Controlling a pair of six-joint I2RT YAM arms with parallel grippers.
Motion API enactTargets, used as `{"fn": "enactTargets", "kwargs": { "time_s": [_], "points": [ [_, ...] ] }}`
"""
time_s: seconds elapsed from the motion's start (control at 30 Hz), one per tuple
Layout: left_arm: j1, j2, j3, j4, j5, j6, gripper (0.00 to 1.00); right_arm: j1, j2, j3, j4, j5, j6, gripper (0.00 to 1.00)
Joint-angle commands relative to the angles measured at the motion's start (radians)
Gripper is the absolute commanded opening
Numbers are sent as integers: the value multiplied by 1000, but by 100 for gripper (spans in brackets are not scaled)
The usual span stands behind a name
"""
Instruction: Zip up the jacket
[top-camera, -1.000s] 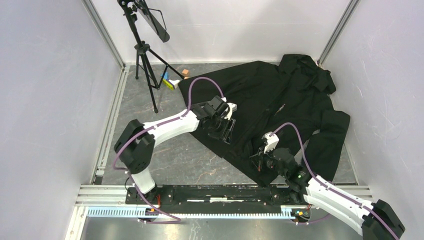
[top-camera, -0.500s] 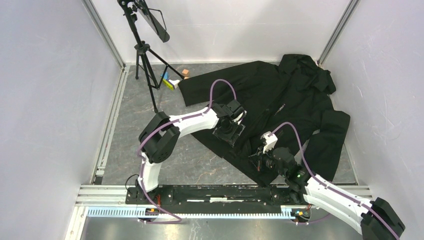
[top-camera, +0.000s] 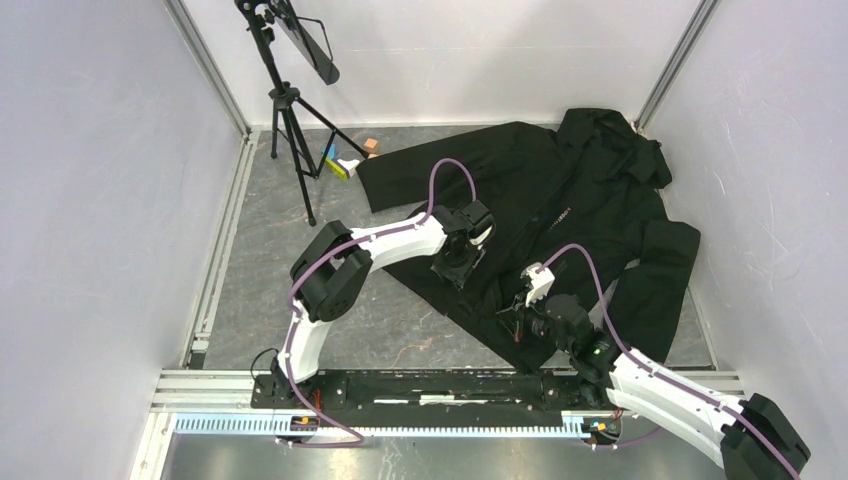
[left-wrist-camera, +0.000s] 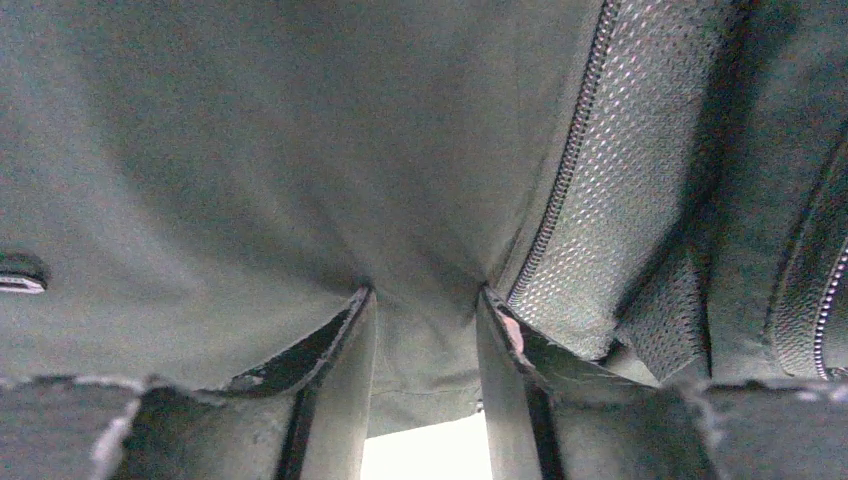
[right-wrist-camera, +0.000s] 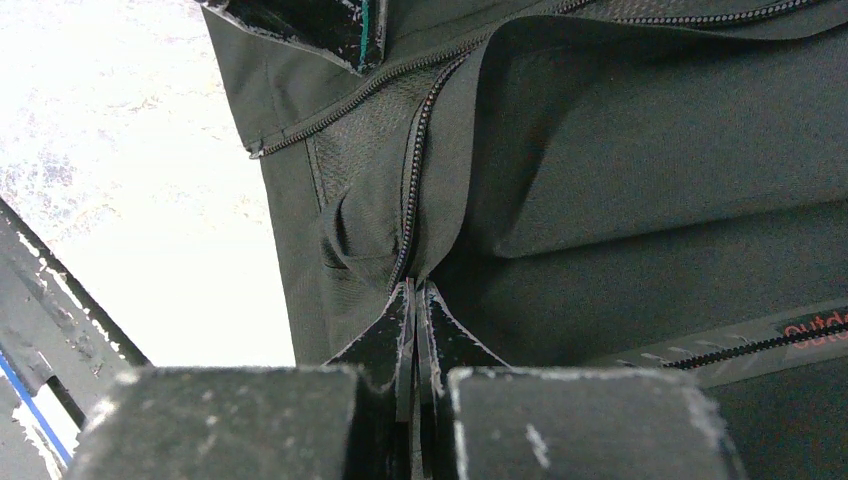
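The black jacket (top-camera: 570, 215) lies spread on the floor at centre right, hood at the far right. My left gripper (top-camera: 457, 264) presses down on its lower left panel. In the left wrist view that gripper (left-wrist-camera: 425, 300) is open, with flat fabric between the fingers and a zipper track (left-wrist-camera: 568, 170) with mesh lining just to the right. My right gripper (top-camera: 520, 326) is at the jacket's near hem. In the right wrist view it (right-wrist-camera: 413, 288) is shut on the jacket's front edge at the zipper teeth (right-wrist-camera: 412, 190), and the fabric (right-wrist-camera: 640, 150) folds away from it.
A black tripod (top-camera: 290, 110) stands at the back left, with small coloured blocks (top-camera: 340, 163) by its foot. White walls close in on three sides. The metal rail (top-camera: 440, 385) with the arm bases runs along the near edge.
My left arm has come down onto the jacket's lower panel, its gripper moving only slightly sideways. The right arm and the jacket have barely moved.
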Motion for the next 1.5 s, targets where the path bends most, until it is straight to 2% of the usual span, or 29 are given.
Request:
{"fn": "enactTargets", "kwargs": {
  "time_s": [0.0, 0.17, 0.33, 0.57, 0.73, 0.8, 0.87, 0.9, 1.0, 1.17, 1.3, 1.47],
  "points": [
    [-6, 19, 46, 6, 24, 4, 43, 0, 1, -15, 36, -8, 7, 0],
    [-5, -4, 48, 8, 22, 8, 27, 0, 9, -3, 24, -10, 27, 0],
    [1, -90, 8, 62, 65, 0, 20, 0, 24, 31, 3, -14, 55, 0],
    [22, -232, -139, 261, 164, -34, 2, 1, 115, 75, 80, -30, 133, 0],
    [23, -351, -310, 494, 132, -83, 2, 2, 194, 99, 196, 10, 210, 0],
    [23, -389, -381, 587, 71, -113, 2, 9, 223, 81, 293, 13, 222, 0],
    [23, -422, -448, 693, 9, -141, 2, 29, 256, 68, 357, 97, 233, 0],
    [20, -437, -471, 716, -83, -153, 2, 39, 315, 96, 358, 144, 239, 0],
    [2, -461, -496, 733, -206, -169, 2, 70, 371, 110, 397, 190, 260, 0],
    [-5, -456, -496, 729, -271, -192, 2, 133, 480, 104, 543, 257, 262, 0],
    [-5, -454, -496, 723, -238, -191, 2, 137, 518, 93, 621, 268, 234, 0],
    [-1, -447, -464, 650, -105, -212, 4, 137, 451, 92, 560, 288, 186, 0]
  ]
}}
